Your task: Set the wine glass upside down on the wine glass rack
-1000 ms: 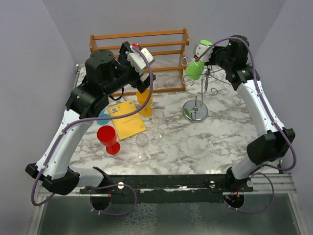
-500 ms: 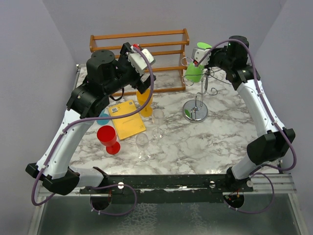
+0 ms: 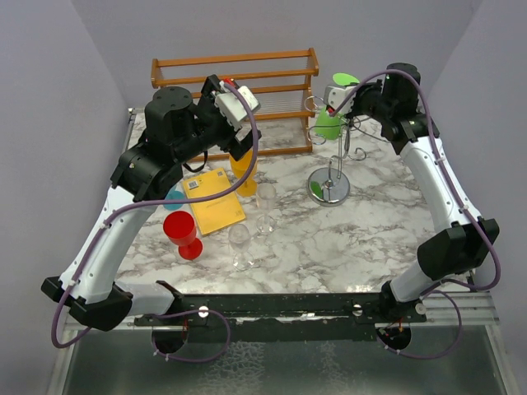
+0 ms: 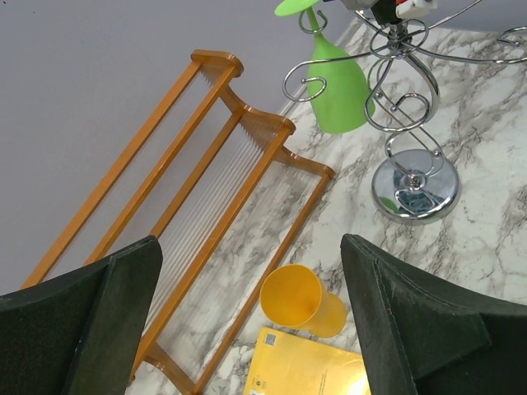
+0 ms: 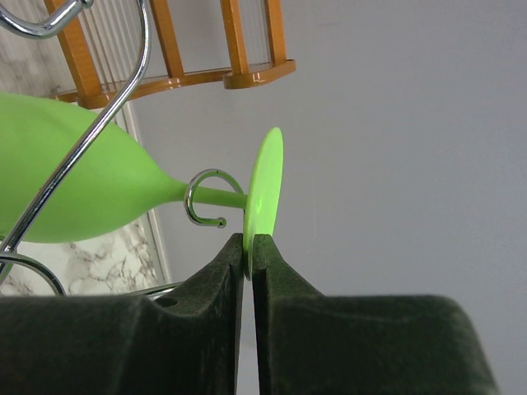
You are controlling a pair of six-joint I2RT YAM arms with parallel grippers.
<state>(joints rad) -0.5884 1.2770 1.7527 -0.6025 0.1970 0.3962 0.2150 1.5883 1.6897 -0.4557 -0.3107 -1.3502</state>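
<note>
The green wine glass [image 3: 329,125] hangs upside down at the rack's back left arm, foot up and bowl down. In the right wrist view its stem runs through a curled wire hook [image 5: 206,197] and its bowl [image 5: 74,181] sits behind a wire arm. My right gripper [image 5: 249,240] is shut on the rim of the glass's foot [image 5: 265,189]. The wine glass rack [image 3: 328,189], silver with a round disc base, stands at the table's back right. My left gripper [image 4: 249,247] hovers open and holds nothing, over a yellow cup [image 4: 300,300]; the glass [image 4: 342,82] and the rack [image 4: 414,185] show beyond it.
A brown wooden shelf rack [image 3: 235,82] stands along the back wall. Below the left arm are the yellow cup [image 3: 244,173], a yellow booklet [image 3: 212,206], a red goblet [image 3: 181,230] and two clear glasses [image 3: 240,243] [image 3: 265,202].
The right gripper has carried the green glass a little lower and to the right onto the rack's wire arm. The left arm has hardly moved.
</note>
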